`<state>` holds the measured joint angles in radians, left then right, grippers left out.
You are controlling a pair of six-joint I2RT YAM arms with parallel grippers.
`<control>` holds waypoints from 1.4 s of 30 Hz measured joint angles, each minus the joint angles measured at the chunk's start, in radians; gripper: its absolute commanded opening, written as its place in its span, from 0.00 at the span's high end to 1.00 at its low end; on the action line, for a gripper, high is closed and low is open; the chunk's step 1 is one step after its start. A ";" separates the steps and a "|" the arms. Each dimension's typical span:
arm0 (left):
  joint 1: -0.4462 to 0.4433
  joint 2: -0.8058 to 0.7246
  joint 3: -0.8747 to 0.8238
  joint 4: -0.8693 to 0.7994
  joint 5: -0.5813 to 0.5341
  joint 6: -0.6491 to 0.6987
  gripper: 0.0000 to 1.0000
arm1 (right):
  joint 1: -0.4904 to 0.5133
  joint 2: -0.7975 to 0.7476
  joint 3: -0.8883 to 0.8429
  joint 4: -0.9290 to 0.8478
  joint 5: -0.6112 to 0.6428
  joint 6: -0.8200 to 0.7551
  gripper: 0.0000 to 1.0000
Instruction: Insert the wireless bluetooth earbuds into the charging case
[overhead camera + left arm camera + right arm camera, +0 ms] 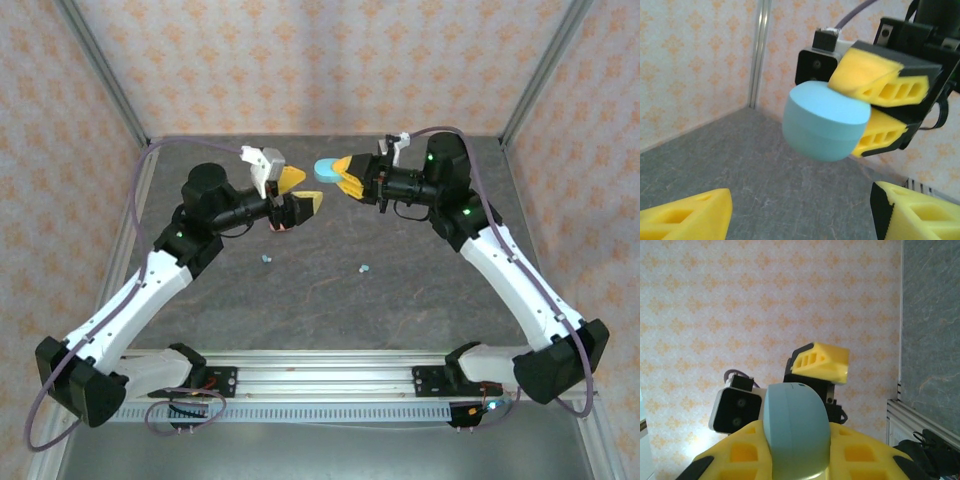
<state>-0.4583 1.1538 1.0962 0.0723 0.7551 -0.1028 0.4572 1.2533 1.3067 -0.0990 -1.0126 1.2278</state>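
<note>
Left gripper fingertips sit at the bottom corners of the left wrist view, spread wide with nothing between them: released. Straight ahead of them hangs the teal charging case, pinched at its far end by my right gripper, which is clenched on it from above and below. The case is off the bench, in the air between the 2 grippers. A seam runs round it with no gap showing, so I judge the lid closed.

Top view: the case's long axis runs roughly left to right, from the right gripper toward the left. The 2 gripper tips are near each other but apart. 1 teal earbud lies on the bench, toward my bases from the left gripper. A 2nd teal earbud lies likewise below the right gripper. Both are too small to read their stem direction. A pink object shows just under the left gripper; I cannot tell what it is.

Judgement: these 2 earbuds are not yet in. The left arm is free and nearer the 1st earbud. The case must open first, and its free end faces the left gripper.
</note>
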 measured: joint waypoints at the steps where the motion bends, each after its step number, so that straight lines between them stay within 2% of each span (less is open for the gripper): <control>1: 0.000 0.013 0.008 0.001 0.011 0.011 0.33 | 0.000 -0.003 0.000 -0.003 -0.003 -0.001 0.85; 9: 0.000 0.075 0.058 0.040 0.077 0.037 0.39 | 0.000 -0.012 0.001 -0.021 -0.022 -0.010 0.85; 14: 0.000 0.112 0.090 0.057 0.135 0.031 0.48 | -0.002 -0.013 0.003 -0.021 -0.025 -0.010 0.85; 24: -0.013 0.128 0.102 0.104 0.175 0.010 0.48 | -0.002 -0.013 0.003 -0.024 -0.051 -0.017 0.85; 30: -0.015 0.129 0.102 0.121 0.187 -0.003 0.65 | -0.003 -0.014 0.003 -0.028 -0.057 -0.017 0.84; 32: -0.015 0.130 0.102 0.121 0.190 -0.004 0.65 | -0.005 -0.014 0.003 -0.029 -0.058 -0.017 0.84; 36: -0.016 0.132 0.104 0.119 0.192 -0.001 0.58 | -0.005 -0.015 0.003 -0.029 -0.058 -0.016 0.84; 42: -0.018 0.132 0.104 0.118 0.192 0.005 0.58 | -0.005 -0.015 0.003 -0.028 -0.058 -0.014 0.84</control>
<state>-0.4763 1.2854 1.2003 0.1905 0.9466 -0.0978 0.4522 1.2385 1.3094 -0.1272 -1.0706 1.2137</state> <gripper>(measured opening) 0.427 0.222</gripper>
